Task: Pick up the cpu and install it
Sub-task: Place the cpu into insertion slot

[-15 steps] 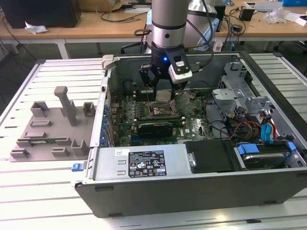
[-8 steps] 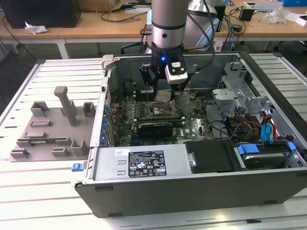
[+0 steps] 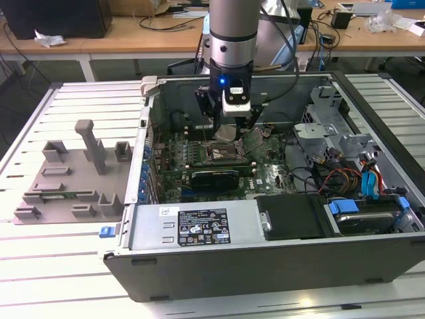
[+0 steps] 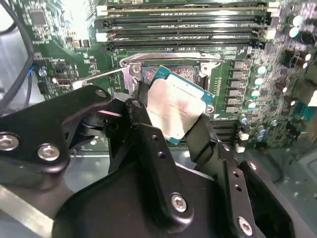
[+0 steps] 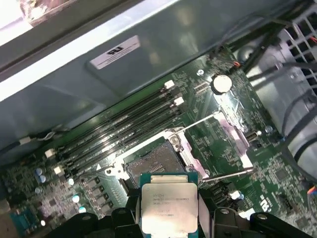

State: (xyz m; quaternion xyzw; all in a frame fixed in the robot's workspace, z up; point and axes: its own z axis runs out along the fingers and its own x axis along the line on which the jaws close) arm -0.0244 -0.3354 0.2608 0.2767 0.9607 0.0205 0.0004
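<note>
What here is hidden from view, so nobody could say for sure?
- Underside of the cpu: faces away in both wrist views.
- Much of the socket: behind the cpu in the second wrist view.
- Part of the motherboard behind the gripper: blocked in the exterior view.

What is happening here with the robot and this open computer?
The robot arm's claw grips the small square cpu with the shiny silver metal top by its edges. It holds the chip above the empty black-framed socket on the green motherboard, inside the open dark grey computer case. The chip is not seated yet.
</note>
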